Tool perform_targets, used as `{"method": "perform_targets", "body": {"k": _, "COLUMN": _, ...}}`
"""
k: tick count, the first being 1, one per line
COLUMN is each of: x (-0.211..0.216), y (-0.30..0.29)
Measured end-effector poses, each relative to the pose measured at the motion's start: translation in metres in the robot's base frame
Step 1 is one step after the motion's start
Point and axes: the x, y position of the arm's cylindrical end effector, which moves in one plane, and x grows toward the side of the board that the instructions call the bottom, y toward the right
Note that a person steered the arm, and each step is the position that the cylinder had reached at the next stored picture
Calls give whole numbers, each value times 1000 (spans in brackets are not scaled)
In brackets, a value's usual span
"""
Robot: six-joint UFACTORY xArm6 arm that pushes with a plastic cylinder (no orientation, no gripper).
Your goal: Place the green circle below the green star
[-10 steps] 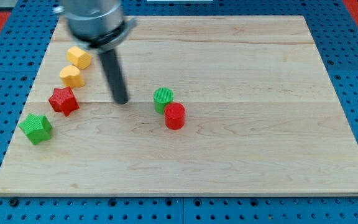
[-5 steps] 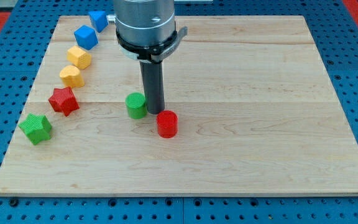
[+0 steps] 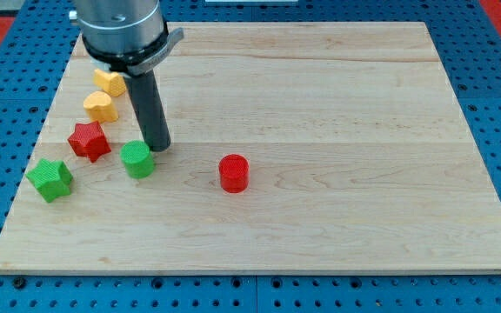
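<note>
Just left of my tip (image 3: 159, 147) sits the green circle (image 3: 136, 159)

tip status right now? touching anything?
My tip: no gripper, holds nothing; it sits at the upper right edge of the green circle, apparently touching it. The green star lies further toward the view's left.

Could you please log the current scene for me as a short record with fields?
tip: my tip just up-right of the green circle, at its edge
green circle: right of the green star, not below it
red star: between them, higher
red cylinder: alone, further right
yellow blocks: two at the view's upper left
</note>
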Motion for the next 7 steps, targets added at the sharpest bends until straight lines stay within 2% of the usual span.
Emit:
{"method": "perform_targets", "body": {"k": 2, "x": 67, "y": -27}}
{"method": "perform_targets", "body": {"k": 4, "x": 16, "y": -32}}
{"method": "perform_targets", "body": {"k": 5, "x": 37, "y": -49}}
{"method": "perform_targets", "body": {"k": 7, "x": 77, "y": -43}}
